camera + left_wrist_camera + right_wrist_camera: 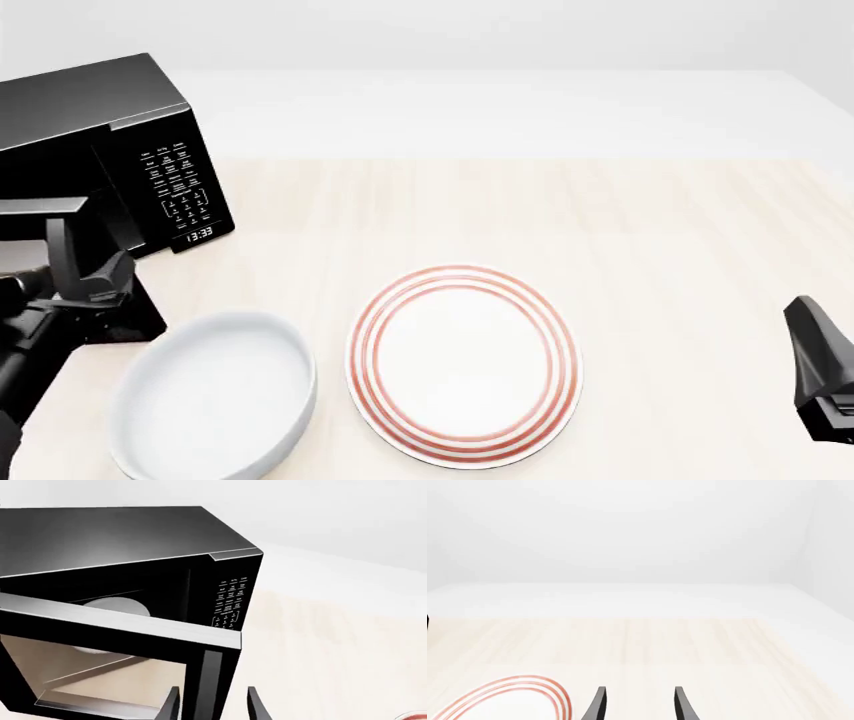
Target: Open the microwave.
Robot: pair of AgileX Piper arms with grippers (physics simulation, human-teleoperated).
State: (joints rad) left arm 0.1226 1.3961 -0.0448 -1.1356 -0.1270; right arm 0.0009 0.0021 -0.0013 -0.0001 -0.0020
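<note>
**A:** Looking at the microwave (100,150) sitting at the far left of the surface (561,215), and its door (120,625) is hanging part-way open already. Through the left wrist cam the turntable (113,607) is showing pale inside the cavity. The left tool (212,705) is standing with its fingers spread around the door's free edge, beside the grey handle (212,672), and I can't tell if either finger is touching anything.

**B:** Seeing the same. The right tool (638,705) is also standing open, gripping nothing, parked low at the right, well apart from everything.

**A:** What's worrying me: the left fingers are straddling the door edge rather than clamping it. If the arm is swinging wide from here, I'm guessing the edge is just slipping out and the door is stopping short of full open. Pulling at a bad angle might drag the whole box sideways too.

**B:** Also the bowl (214,405) is sitting near the left arm, and the striped plate (465,362) just beside that. A sloppy elbow could be knocking either one.

**A:** Rest of it is looking plain: pale wood-grain top running into a white strip at the back, blank white wall behind.
</note>
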